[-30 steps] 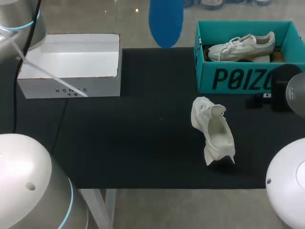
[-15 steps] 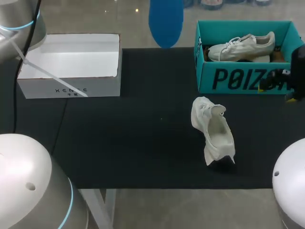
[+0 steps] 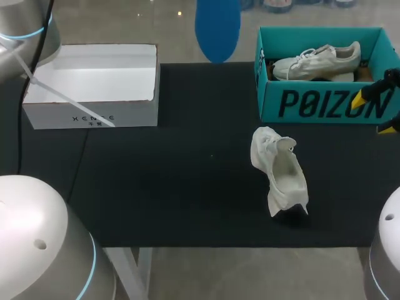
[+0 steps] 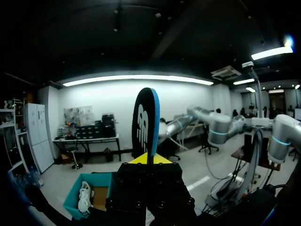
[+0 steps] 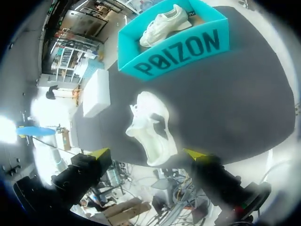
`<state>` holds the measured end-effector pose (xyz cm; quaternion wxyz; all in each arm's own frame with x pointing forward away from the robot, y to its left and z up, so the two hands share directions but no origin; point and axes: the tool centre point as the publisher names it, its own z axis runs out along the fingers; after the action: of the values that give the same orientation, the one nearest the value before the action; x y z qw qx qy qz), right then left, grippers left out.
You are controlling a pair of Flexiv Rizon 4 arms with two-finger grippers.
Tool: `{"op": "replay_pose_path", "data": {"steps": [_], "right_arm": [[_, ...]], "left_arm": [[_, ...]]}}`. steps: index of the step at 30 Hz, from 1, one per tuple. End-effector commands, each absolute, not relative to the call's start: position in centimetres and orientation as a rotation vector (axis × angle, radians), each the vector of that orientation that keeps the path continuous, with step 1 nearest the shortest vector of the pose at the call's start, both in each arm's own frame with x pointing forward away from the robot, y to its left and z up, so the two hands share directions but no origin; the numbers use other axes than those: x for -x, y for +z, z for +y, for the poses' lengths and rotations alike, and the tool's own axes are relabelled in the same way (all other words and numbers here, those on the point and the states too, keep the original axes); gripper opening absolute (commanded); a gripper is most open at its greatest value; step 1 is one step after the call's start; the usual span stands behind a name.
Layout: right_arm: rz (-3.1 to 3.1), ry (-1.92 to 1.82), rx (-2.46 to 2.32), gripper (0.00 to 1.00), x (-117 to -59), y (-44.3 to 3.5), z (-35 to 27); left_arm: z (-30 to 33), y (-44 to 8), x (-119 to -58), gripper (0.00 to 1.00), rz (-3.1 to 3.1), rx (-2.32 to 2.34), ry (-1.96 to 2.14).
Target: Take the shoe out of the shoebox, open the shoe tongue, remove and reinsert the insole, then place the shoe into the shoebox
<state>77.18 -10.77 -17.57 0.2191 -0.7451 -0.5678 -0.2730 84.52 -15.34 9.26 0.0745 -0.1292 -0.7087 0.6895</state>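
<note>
A white shoe lies on the black tabletop at about 4 o'clock from its middle, clear of everything else. It is soft and pale all over. Its mouth gapes upward and shows the light inside, and the upper is crumpled and pulled back at the far end.

The teal shoebox stands open at 2 o'clock with dark lettering on its near wall. A second shoe, white and laced, lies on its side inside. A white box, also open, sits at 10 o'clock.

The insole hangs in the air at 12 o'clock, over the tabletop's far edge. It is blue on one face and black with a pale mark on the other. The left jaws pinch its lower end, so it stands upright between their yellow fingertips.

The right jaws are at 3 o'clock, in front of the shoebox's near wall. They are spread wide and hold nothing, as the gap between the yellow fingertips shows. In the right wrist view the shoe lies ahead of those fingertips, untouched, with the shoebox beyond it
</note>
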Motion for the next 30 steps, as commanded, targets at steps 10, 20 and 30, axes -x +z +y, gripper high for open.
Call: {"op": "replay_pose_path", "data": {"steps": [10, 20, 30], "right_arm": [[-1.163, -0.523, 1.334, 1.0, -77.3, -16.4, -8.5], [-1.18, -0.664, 1.196, 1.0, -76.2, -13.3, -5.6], [-1.237, -0.876, 1.143, 1.0, -75.8, -13.1, -3.5]], "left_arm": [[-15.3, 9.2, -84.5, 0.0, -2.126, 0.389, 2.069], [-15.3, 9.2, -84.5, 0.0, -2.126, 0.389, 2.069], [-15.3, 9.2, -84.5, 0.0, -2.126, 0.389, 2.069]]}}
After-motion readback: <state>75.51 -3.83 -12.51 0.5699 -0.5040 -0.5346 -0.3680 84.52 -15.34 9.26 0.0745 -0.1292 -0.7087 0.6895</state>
